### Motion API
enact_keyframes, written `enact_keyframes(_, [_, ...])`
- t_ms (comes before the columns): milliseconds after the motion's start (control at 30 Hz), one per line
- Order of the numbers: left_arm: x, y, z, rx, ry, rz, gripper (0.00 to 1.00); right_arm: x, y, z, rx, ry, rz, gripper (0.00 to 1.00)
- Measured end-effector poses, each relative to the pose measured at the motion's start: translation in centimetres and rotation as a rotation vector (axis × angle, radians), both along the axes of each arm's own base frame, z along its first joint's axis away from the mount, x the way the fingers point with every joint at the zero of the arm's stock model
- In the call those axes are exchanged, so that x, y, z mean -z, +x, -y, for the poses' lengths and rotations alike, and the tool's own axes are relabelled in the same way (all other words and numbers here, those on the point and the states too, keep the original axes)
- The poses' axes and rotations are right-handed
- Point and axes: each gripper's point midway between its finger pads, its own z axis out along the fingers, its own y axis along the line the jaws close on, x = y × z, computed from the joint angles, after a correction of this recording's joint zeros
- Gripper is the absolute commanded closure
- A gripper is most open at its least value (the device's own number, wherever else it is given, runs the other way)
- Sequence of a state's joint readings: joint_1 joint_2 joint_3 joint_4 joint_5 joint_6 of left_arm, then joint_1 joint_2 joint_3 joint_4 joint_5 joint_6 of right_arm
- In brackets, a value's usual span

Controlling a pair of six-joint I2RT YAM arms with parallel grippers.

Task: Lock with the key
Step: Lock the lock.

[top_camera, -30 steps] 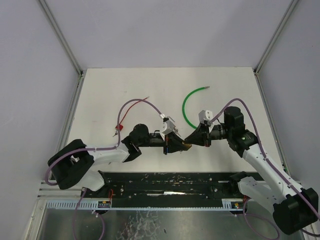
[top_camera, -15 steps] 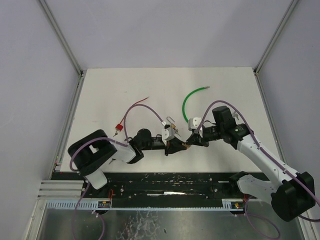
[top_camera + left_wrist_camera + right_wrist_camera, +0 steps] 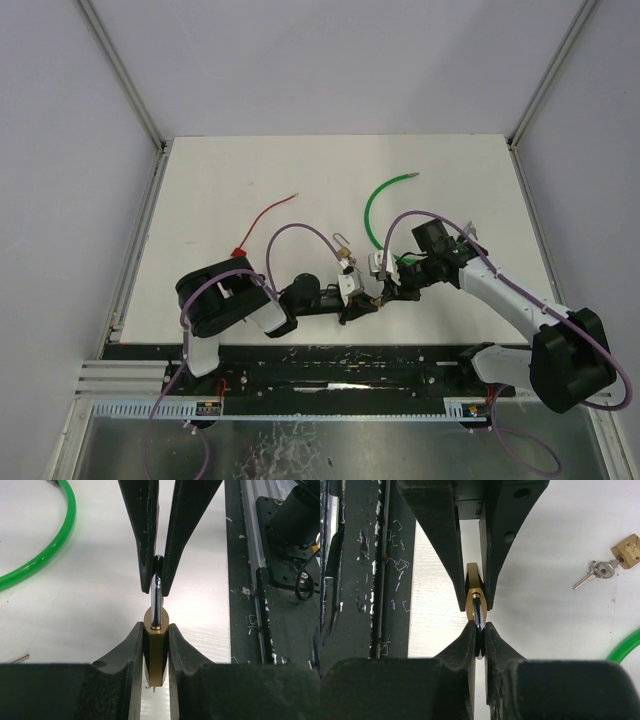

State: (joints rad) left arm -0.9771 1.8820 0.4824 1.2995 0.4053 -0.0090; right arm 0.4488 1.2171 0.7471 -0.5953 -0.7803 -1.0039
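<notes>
The left gripper (image 3: 156,630) is clenched on the brass padlock (image 3: 156,655), and the right gripper (image 3: 479,627) pinches its shackle. They meet low over the white table (image 3: 220,180) near its front edge, just beside the black rail (image 3: 300,362). A second padlock (image 3: 626,550) and a green cable (image 3: 372,215) lie close behind, with open tabletop farther back

Padlock (image 3: 156,650): flanks covered by left gripper (image 3: 156,626) fingers; from above, too small to make out. Silver piece (image 3: 156,597) entering its top: upper end buried in right gripper (image 3: 156,582); the shackle. Green cable (image 3: 56,550): runs off frame edge
</notes>
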Motion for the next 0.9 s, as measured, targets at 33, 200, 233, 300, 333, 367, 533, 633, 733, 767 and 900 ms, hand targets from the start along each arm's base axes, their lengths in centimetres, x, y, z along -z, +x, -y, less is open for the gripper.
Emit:
enact_keyframes(33, [0.2,0.0,0.0,-0.003,0.003,-0.003,1.0,0.2,0.0,0.0,-0.004,-0.004,-0.002,1.0])
enact_keyframes(200, [1.4,-0.2,0.3,0.001,0.021,-0.019,1.0,1.4,0.0,0.0,-0.014,-0.019,-0.025,1.0])
enact_keyframes(233, [1.5,-0.3,0.4,0.002,0.022,-0.019,1.0,1.5,-0.1,0.1,-0.014,-0.018,-0.028,1.0])
enact_keyframes(300, [1.7,-0.4,0.4,0.004,0.025,-0.021,1.0,1.6,-0.2,0.1,-0.016,-0.019,-0.034,0.97])
enact_keyframes(333, [1.8,-0.4,0.4,0.004,0.027,-0.022,1.0,1.7,-0.2,0.1,-0.017,-0.019,-0.038,0.94])
enact_keyframes(367, [1.8,-0.4,0.4,0.005,0.03,-0.023,1.0,1.8,-0.2,0.1,-0.017,-0.02,-0.04,0.91])
enact_keyframes(533, [2.0,-0.2,0.6,-0.004,0.04,-0.016,1.0,1.9,0.0,0.4,0.0,-0.035,-0.041,0.74])
enact_keyframes(633, [1.4,0.0,0.9,-0.008,0.021,0.001,1.0,1.7,0.4,1.1,0.047,-0.039,-0.051,0.54])
enact_keyframes(733, [0.5,0.4,1.3,-0.015,-0.003,0.023,1.0,0.7,1.3,2.2,0.111,-0.022,-0.023,0.47])
enact_keyframes(767, [0.4,0.5,1.4,-0.017,-0.008,0.029,1.0,0.1,1.6,2.5,0.127,-0.011,-0.008,0.47])
enact_keyframes(900, [0.3,0.6,1.3,-0.02,-0.006,0.041,1.0,-1.5,2.3,3.4,0.168,0.024,0.054,0.47])
